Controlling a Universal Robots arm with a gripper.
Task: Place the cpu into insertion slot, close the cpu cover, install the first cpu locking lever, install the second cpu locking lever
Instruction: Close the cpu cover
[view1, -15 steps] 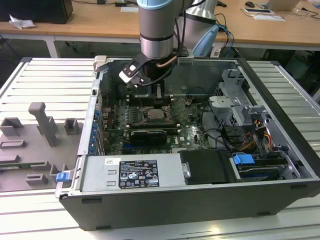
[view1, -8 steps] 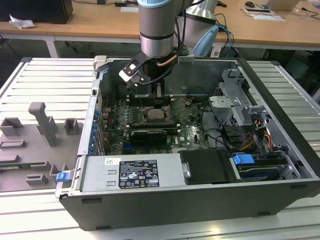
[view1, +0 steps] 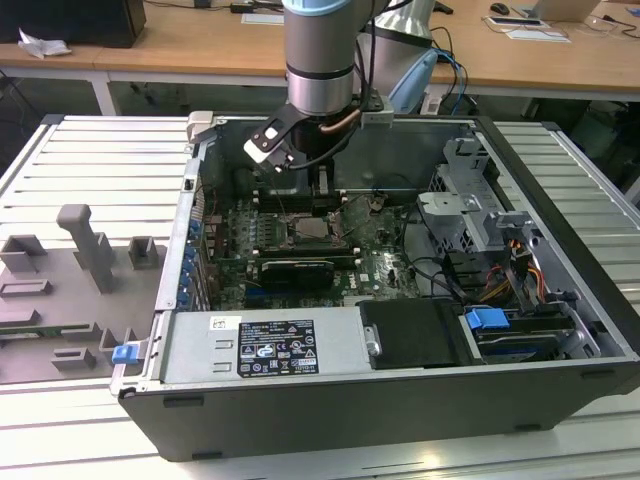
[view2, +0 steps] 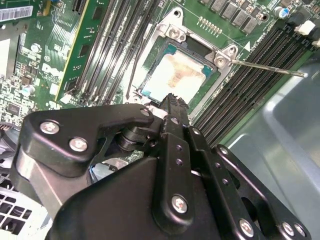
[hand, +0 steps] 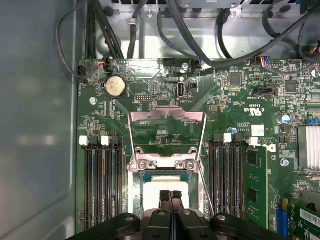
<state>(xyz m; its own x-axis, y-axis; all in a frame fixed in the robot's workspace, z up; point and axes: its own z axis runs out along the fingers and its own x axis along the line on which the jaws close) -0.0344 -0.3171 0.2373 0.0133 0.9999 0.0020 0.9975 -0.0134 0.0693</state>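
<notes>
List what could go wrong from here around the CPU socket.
1. The cpu cover stands open, so the cpu lies unclamped. The gripper, closed right over the chip's edge, could nudge it askew or press it down unevenly.
2. A thin locking lever sticks out free beside the socket. The gripper might snag or bend it.

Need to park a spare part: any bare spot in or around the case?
Bare slatted table on the exterior view's right of the case, and the strip in front. The exterior view's left holds the grey fixture. Inside is crowded: cables, tool over the cpu.
</notes>
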